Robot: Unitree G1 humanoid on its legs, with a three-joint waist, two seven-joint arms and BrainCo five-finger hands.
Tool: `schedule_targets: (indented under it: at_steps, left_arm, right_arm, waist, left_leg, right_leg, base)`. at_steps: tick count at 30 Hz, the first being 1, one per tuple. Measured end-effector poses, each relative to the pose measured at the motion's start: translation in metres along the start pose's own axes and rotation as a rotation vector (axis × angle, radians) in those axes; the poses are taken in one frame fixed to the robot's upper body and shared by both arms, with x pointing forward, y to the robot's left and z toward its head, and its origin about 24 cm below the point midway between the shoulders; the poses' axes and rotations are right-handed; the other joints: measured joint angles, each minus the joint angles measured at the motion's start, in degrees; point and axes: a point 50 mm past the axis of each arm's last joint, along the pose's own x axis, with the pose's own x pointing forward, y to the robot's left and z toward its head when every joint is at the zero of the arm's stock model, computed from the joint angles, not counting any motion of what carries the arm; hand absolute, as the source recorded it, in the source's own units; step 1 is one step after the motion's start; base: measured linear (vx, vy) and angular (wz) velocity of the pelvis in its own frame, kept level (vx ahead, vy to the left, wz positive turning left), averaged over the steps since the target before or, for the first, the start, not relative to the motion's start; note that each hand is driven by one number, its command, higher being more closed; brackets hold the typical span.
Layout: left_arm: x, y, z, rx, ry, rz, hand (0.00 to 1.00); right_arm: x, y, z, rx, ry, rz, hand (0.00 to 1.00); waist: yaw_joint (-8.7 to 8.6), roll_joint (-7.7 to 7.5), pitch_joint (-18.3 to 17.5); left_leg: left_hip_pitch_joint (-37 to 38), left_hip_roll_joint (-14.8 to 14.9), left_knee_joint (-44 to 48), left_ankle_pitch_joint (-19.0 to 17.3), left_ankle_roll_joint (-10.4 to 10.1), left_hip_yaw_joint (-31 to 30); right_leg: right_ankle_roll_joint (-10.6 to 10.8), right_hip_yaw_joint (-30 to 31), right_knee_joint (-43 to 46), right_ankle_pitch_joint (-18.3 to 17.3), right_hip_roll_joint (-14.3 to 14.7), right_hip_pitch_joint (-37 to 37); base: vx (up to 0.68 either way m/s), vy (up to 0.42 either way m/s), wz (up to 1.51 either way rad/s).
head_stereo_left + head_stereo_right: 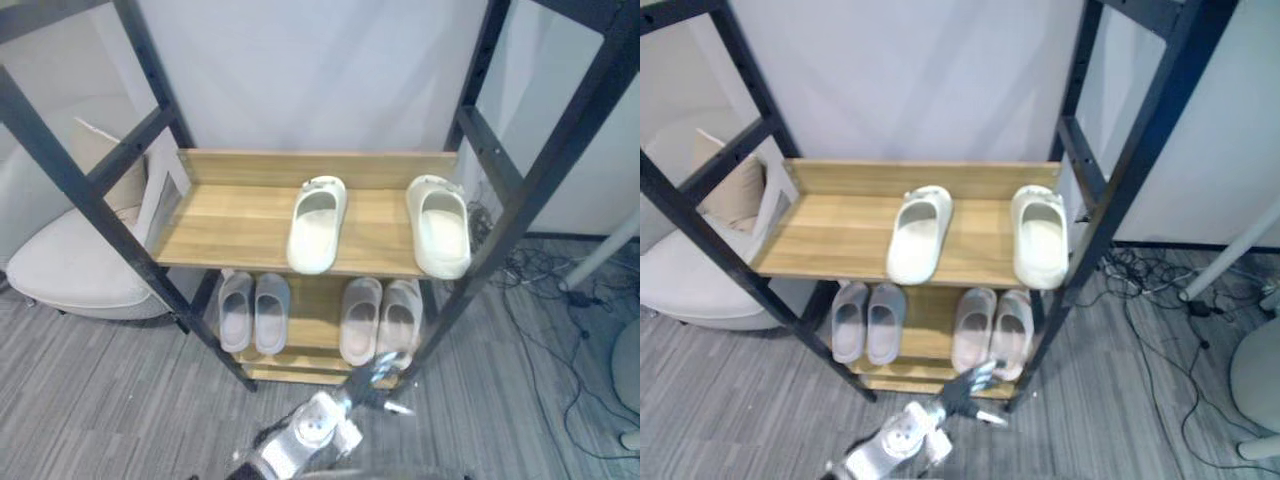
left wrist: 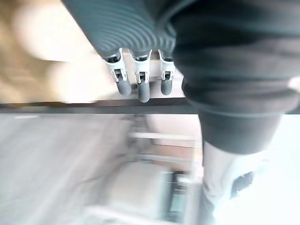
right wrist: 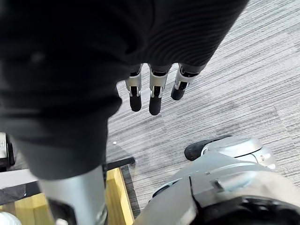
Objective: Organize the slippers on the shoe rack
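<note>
We face a plain white wall [image 1: 300, 70], with grey striped carpet [image 1: 120, 400] underfoot. To our left sits a cream cushioned chair [image 1: 70, 265] holding a beige pillow [image 1: 735, 195]. To our right, cables [image 1: 545, 270] tangle near a slanted white leg [image 1: 600, 255].

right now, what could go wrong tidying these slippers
The right white slipper lies at the top shelf's front right corner, its end seemingly past the edge; a nudge could drop it. The left hand hangs low by the lower shelf, next to the black frame post; lifting it could clip post or shelf.
</note>
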Motion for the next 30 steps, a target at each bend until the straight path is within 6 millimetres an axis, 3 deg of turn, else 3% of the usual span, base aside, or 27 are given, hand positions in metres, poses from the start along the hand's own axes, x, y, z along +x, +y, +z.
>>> schedule_targets:
  at_steps: [5,7,13,19,25,30]
  left_arm:
    - [0.011,0.034,0.068,0.014,-0.291,0.105,0.0]
    - [0.011,0.044,0.08,0.025,-0.345,0.154,0.0]
    - [0.012,0.077,0.092,0.078,-0.375,0.33,0.0]
    - [0.015,0.139,0.1,0.229,-0.316,0.58,0.0]
    - [0.013,0.178,0.112,0.401,-0.253,0.695,0.0]
    - [0.009,0.202,0.112,0.479,-0.166,0.779,0.0]
  right_arm:
    - [0.0,-0.003,0.002,-0.017,-0.004,-0.003,0.0]
    - [0.0,-0.003,0.002,-0.021,-0.002,-0.003,0.0]
    - [0.001,0.0,0.002,-0.027,0.001,0.005,0.0]
    - [0.001,0.002,0.003,-0.025,-0.002,0.009,0.0]
    - [0.001,0.008,0.005,-0.008,-0.009,0.027,0.0]
    - [0.001,0.009,0.006,-0.005,-0.013,0.035,0.0]
  waist:
    - [-0.05,0.24,-0.77]
    - [-0.04,-0.07,-1.08]
    - [-0.25,-0.63,-1.8]
    - [-0.95,-0.74,-1.73]
    - [-2.01,-1.81,-1.03]
    - [-2.49,-1.65,-0.87]
  left_leg:
    - [0.01,0.02,0.13,0.0,0.0,-0.01]
    - [0.01,0.02,0.28,0.0,0.0,-0.08]
    - [-0.01,-0.03,0.46,0.02,0.02,-0.1]
    - [-0.07,-0.01,0.5,0.03,0.02,-0.1]
    - [-0.14,-0.01,0.37,0.03,0.02,0.1]
    - [-0.17,-0.17,0.09,0.03,0.02,0.87]
  right_leg:
    - [0.0,-0.03,0.09,0.02,0.0,0.04]
    - [-0.02,-0.12,0.1,0.04,-0.02,0.12]
    - [-0.07,-0.5,0.06,0.19,-0.15,0.18]
    - [-0.09,-0.58,-0.08,0.3,-0.12,0.17]
    - [-0.1,-0.46,-0.21,0.35,-0.08,-0.02]
    - [-0.09,0.32,-1.2,0.94,-0.12,-0.12]
  base:
    - [-0.01,0.0,0.0]
    - [-0.03,-0.002,0.01]
    - [-0.03,0.001,0.0]
    - [-0.01,0.0,0.0]
    - [0.0,0.001,-0.01]
    - [0.0,0.002,-0.07]
